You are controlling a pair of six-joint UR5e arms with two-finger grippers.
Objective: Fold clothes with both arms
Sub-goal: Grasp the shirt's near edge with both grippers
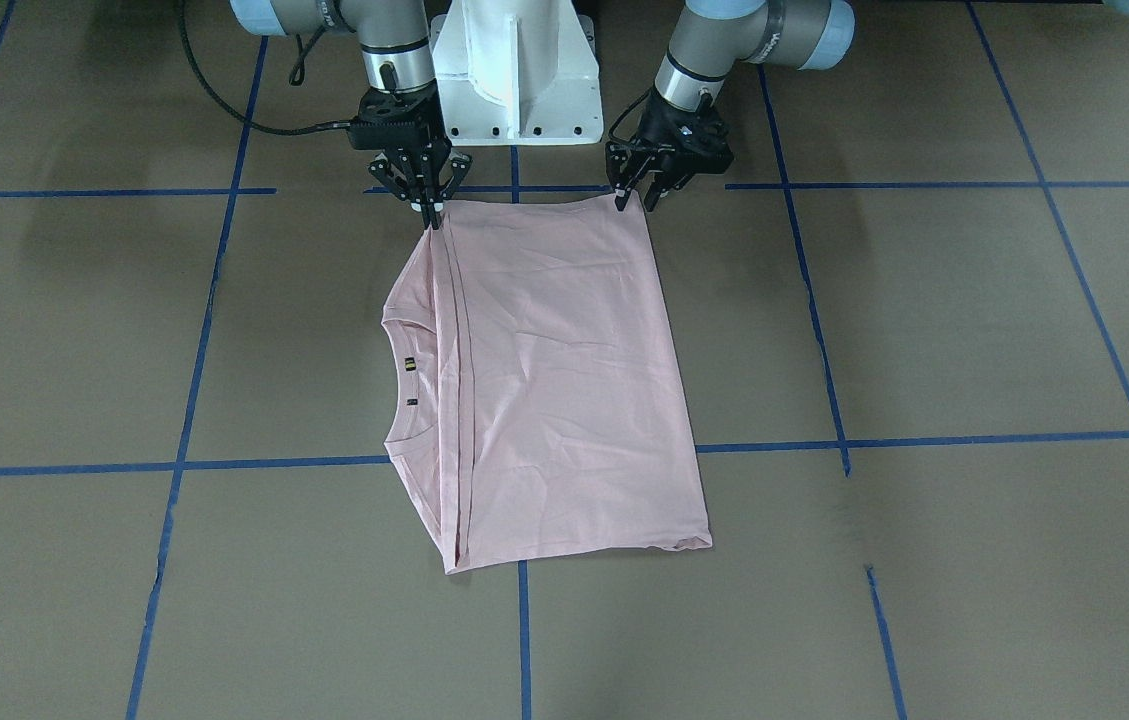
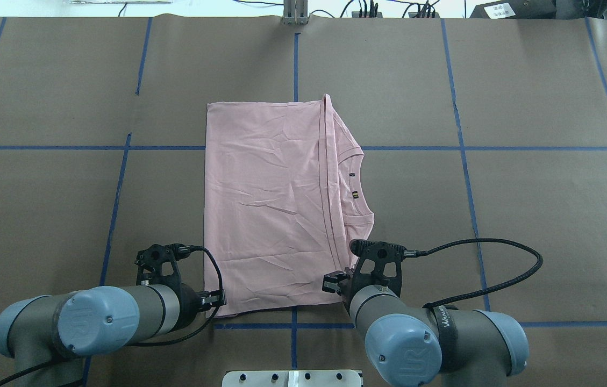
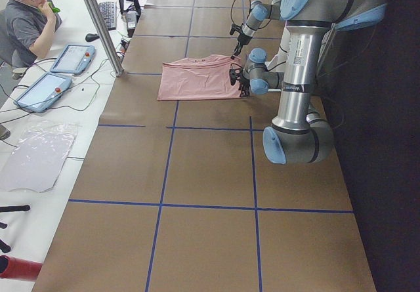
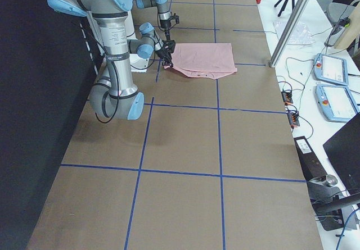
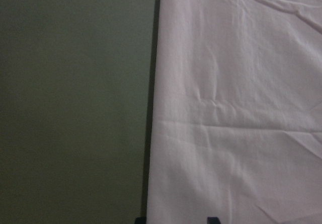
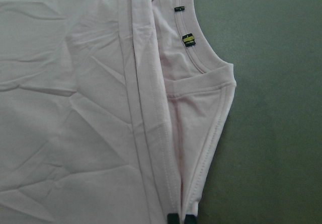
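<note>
T-shirt [image 2: 265, 215], folded, overhead view: right gripper [image 1: 431, 210] pinches its 5 o'clock corner; left gripper [image 1: 633, 203], jaws apart, straddles its 7 o'clock corner.

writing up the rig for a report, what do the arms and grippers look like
The left arm and right arm are silver-grey tubes with light blue joint caps bearing a UR logo. The left gripper and right gripper are black, with thin fingers, each fed by a black cable.
</note>
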